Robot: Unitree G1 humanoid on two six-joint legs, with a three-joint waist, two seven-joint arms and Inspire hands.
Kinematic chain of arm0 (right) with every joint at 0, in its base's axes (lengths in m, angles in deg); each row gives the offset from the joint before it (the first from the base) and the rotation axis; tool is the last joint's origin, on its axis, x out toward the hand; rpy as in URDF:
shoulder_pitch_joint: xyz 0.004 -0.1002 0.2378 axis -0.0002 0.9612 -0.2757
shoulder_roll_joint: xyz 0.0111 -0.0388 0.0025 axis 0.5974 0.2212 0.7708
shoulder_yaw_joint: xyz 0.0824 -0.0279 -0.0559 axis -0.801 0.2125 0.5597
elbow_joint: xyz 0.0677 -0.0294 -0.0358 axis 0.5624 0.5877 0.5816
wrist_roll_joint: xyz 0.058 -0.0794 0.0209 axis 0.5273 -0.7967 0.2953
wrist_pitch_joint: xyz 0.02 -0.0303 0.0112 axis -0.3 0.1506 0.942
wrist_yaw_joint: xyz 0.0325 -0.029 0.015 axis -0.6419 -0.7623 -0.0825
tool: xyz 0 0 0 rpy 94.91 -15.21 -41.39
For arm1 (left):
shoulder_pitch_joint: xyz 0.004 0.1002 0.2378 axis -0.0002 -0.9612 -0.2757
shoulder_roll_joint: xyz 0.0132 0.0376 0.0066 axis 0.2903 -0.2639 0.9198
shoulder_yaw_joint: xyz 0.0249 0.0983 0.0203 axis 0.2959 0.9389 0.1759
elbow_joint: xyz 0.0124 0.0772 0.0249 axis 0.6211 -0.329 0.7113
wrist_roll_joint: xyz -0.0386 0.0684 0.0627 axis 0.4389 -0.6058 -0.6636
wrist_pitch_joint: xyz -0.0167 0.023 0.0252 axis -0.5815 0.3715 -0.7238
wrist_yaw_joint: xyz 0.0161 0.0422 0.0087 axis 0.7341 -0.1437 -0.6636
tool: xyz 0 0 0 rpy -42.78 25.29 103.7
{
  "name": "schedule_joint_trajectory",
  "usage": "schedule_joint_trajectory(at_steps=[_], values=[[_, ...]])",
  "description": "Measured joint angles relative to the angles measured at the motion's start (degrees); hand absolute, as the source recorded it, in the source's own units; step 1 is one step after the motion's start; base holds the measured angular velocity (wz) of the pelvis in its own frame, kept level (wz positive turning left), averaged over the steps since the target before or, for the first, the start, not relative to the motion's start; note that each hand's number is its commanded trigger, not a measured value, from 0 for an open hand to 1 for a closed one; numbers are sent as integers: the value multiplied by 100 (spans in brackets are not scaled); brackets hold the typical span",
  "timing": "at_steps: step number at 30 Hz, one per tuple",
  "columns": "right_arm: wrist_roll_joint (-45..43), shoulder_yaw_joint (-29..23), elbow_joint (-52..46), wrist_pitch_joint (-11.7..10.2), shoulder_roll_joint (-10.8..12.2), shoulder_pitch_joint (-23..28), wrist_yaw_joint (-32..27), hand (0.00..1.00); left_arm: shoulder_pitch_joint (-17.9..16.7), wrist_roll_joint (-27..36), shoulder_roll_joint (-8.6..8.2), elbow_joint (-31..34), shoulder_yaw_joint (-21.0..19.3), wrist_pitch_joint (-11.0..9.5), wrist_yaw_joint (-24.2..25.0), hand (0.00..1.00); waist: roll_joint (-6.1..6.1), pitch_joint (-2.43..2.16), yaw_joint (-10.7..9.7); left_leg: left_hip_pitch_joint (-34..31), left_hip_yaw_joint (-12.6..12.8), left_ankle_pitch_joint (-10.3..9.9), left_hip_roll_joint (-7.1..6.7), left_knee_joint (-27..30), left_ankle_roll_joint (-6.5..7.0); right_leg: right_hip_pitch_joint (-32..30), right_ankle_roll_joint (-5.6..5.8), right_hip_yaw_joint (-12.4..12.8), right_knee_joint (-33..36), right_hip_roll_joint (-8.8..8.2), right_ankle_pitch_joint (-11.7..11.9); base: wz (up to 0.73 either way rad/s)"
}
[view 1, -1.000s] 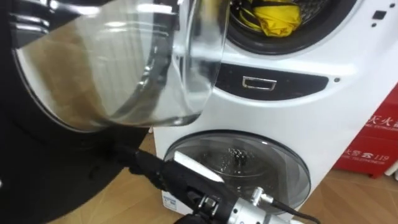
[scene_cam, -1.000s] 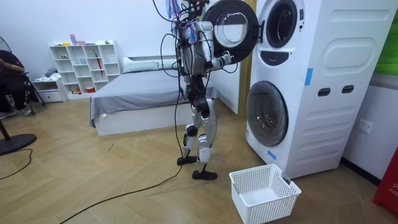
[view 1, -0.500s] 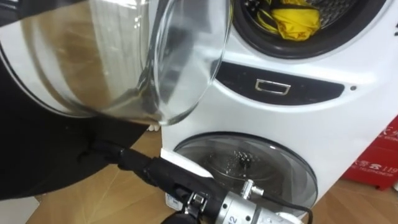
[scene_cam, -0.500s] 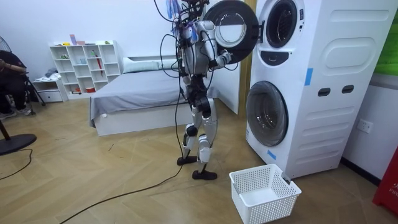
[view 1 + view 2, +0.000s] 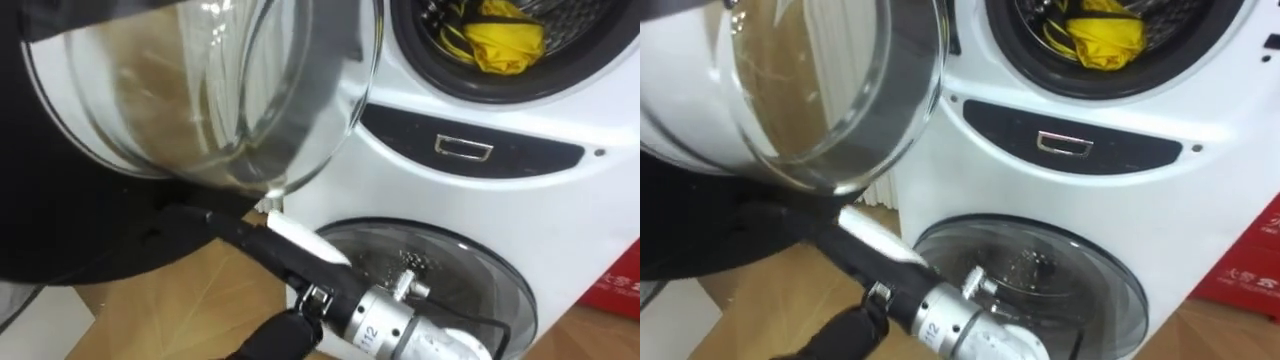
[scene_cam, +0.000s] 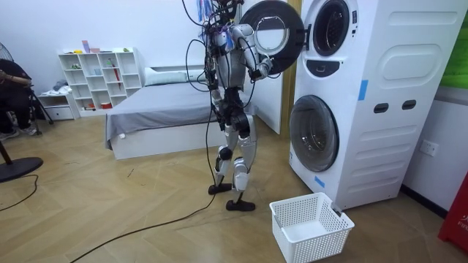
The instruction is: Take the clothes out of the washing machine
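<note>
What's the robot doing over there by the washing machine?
It stands at the top washing machine, whose round door is swung open. Its right hand is at the door's lower edge. A yellow cloth lies in the drum, not yet picked up. A white basket waits on the floor nearby.

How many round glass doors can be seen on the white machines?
2. The upper door is swung open at the left; the lower door is closed, below the dark panel. None seems hidden.
</note>
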Motion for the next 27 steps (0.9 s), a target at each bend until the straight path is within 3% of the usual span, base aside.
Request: schedule_joint_trajectory(at_steps=[4,7,13,19,24,27], values=[[-182,-21,176,0,-14,-137,-263,0,-197,-4,14,138,-132,-11,41,0,-56,11,129,97,-11,8,-29,-4,14,94,31,-21,21,-40,-20,4],[-286,-25,186,-16,-9,-144,-452,0,-293,-5,37,138,-272,-6,45,0,-127,64,160,106,-24,10,-31,4,16,124,35,-49,14,-45,-22,7],[-386,-288,200,-46,-127,-145,-640,0,-332,2,44,177,-336,-1,140,0,-146,100,52,69,-39,8,-38,20,18,148,59,-122,6,-70,-43,9],[-557,-765,207,-91,-446,-67,-1019,0,-322,-4,50,268,-496,18,281,0,-136,99,-244,59,35,7,-35,18,18,152,64,-82,-17,-66,-45,1],[-1302,-1536,468,-127,-569,393,-1392,0,-409,-2,38,467,-636,138,309,0,-185,15,-574,73,219,8,-30,23,18,166,81,-48,-60,-46,-35,-3],[-1477,-1992,467,-126,-853,462,-1496,0,-473,2,38,497,-867,241,310,0,-206,2,-863,90,245,8,-28,23,18,152,82,12,-59,-55,-36,-13]])
